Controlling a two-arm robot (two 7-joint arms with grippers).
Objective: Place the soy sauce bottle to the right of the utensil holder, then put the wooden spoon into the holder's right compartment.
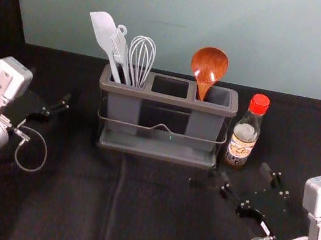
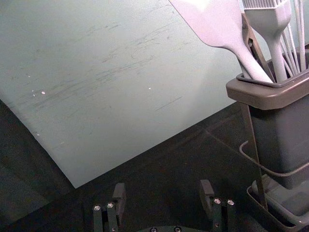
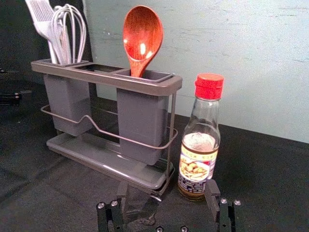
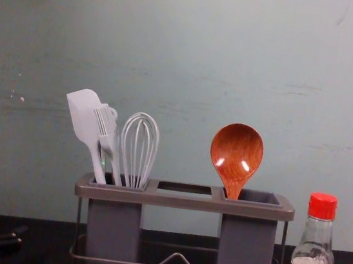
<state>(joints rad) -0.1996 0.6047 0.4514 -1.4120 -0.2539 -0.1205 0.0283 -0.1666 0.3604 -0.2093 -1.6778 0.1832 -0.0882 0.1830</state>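
Red-capped and upright, the soy sauce bottle [image 1: 245,135] stands on the dark cloth [image 1: 149,217] just beside the utensil holder [image 1: 170,99], on its right, so I'd call that first part of the job done. The wooden spoon [image 3: 142,34] is in its place too: its handle goes down into the right compartment [image 3: 140,121], toward the inner side, with the bowl sticking up above the rim. Over at the other end, a white spatula [image 4: 85,120], a brush [image 4: 107,132] and a whisk [image 4: 139,146] share the left compartment [image 4: 114,228]. From where I'm standing, both placements look finished, and what's left is probably only getting the arms clear. The right gripper [image 3: 167,188] is low in front of the holder's right end and the bottle, its jaws spread with nothing between them; whether one finger brushes the glass I can't tell. I'd have it back straight off toward the robot, jaws kept wide, before any sideways swing, since a careless sweep could knock the bottle over or catch the holder's wire rail [image 3: 104,131]. The left gripper [image 2: 163,186] sits idle off the holder's left side, its jaws apart and holding nothing, and I don't see any work for it.
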